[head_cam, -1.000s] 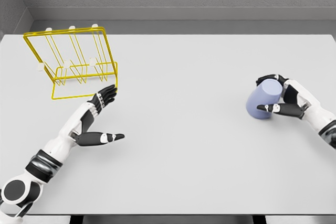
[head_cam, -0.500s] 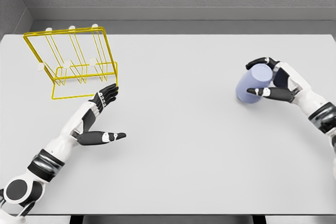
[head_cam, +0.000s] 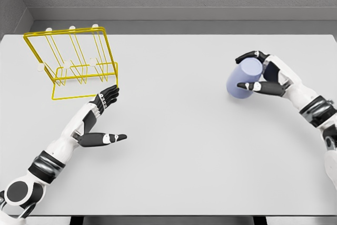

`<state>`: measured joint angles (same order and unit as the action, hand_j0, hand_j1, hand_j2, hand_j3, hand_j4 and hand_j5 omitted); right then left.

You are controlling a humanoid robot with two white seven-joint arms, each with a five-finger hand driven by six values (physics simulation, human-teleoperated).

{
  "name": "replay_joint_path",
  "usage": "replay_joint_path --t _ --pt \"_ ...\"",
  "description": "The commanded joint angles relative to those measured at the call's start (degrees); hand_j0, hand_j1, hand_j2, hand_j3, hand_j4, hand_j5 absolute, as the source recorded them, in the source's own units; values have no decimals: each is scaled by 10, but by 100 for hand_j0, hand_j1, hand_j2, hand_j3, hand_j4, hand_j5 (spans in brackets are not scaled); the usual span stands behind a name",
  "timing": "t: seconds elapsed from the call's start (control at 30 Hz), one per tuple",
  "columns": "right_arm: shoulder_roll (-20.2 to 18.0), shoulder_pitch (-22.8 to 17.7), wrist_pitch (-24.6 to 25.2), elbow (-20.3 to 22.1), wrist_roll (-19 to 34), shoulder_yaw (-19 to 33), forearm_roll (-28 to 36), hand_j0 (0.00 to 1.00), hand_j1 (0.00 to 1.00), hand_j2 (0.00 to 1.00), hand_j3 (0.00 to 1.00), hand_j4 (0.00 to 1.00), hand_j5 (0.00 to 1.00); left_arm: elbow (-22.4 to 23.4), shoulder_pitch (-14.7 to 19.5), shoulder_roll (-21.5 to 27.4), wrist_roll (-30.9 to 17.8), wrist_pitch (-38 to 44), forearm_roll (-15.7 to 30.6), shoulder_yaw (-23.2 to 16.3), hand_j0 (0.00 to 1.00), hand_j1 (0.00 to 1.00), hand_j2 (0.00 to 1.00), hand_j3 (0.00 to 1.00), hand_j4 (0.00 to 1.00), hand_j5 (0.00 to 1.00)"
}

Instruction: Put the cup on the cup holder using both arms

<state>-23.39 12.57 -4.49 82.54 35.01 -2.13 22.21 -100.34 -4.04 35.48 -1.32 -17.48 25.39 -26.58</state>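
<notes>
The right hand (head_cam: 259, 75) is clamped around the tilted cup (head_cam: 244, 79), held over the table (head_cam: 179, 130) at right, well apart from the yellow rack (head_cam: 73, 64) at far left. The left hand (head_cam: 100, 117), fingers spread and empty, waits just beside the rack. The cup could slip from this sideways grip during the handover; it has moved leftward and up since a second ago.

bright, even, diffuse light; sharp render, barely any shadows, no glare or blur.
</notes>
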Motion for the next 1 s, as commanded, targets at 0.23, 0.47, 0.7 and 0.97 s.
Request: replay_joint_path --t 0.23,0.47,0.7,0.97 --pt "17 10 0 6 0 -13 3 52 52 52 52 52 52 0 -2 0 0 0 1 0 100 100 100 100 100 100" --pt "42 19 1 15 0 -24 3 49 49 49 49 49 49 0 -2 -1 0 1 2 0 100 100 100 100 100 100" --pt "46 18 11 39 0 -45 3 49 49 49 49 49 49 0 -3 -3 1 2 1 0 100 100 100 100 100 100" --pt "74 22 13 44 0 -76 -18 47 47 47 47 47 47 0 -8 -3 2 1 2 5 100 100 100 100 100 100"
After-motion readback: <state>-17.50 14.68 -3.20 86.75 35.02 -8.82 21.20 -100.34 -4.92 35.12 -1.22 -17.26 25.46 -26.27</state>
